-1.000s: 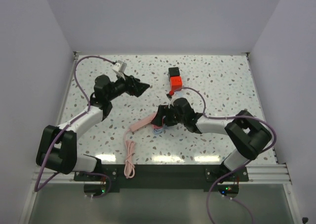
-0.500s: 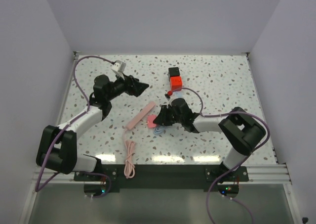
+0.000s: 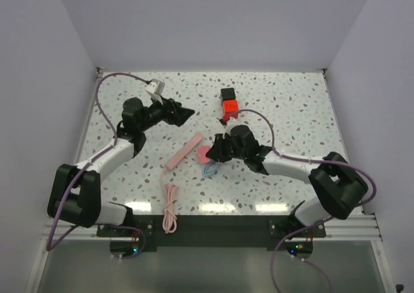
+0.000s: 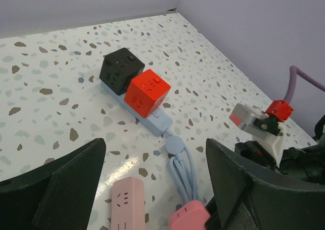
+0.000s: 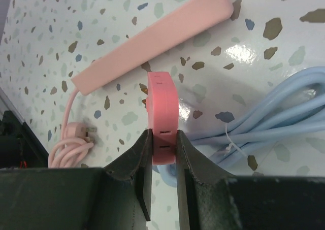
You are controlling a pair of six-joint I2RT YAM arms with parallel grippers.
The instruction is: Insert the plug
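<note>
01 | right end effector [image 5: 163, 134] is clamping pink plug [image 5: 162, 98] | left end effector [image 4: 155, 154] is gaping, empty | advisable: carrying plug to free socket of blue strip

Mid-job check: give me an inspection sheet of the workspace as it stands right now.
Surface: speckled tabletop, glossy.
Job's things: pink plug clamped upright beside the pink power strip, not inserted; blue power strip with a free socket.
Clutter: red cube and black cube on the blue strip.
Grippers: right gripper shut on the pink plug; left gripper open, holding nothing.
Cables: blue cable bundled beside the plug; pink cable coiled near the front edge.
Surroundings: plain white walls; nothing else seen.
</note>
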